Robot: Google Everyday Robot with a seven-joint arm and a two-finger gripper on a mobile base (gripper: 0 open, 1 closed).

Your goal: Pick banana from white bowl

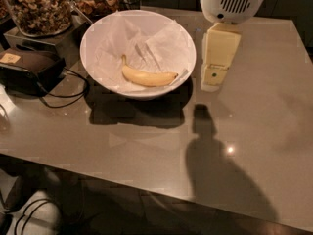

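A yellow banana (148,76) lies on crumpled white paper in the large white bowl (93,58), which stands on the brown-grey table at the upper left of centre. The banana's stem points up and left. My gripper (216,73) hangs from the white wrist housing just to the right of the bowl's rim, above the table, apart from the banana. It shows as a cream block seen from the side.
Glass jars of nuts (38,8) stand behind the bowl at the upper left on a dark tray. A black box (27,68) with cables lies left of the bowl. The table's front edge (146,187) runs across the bottom.
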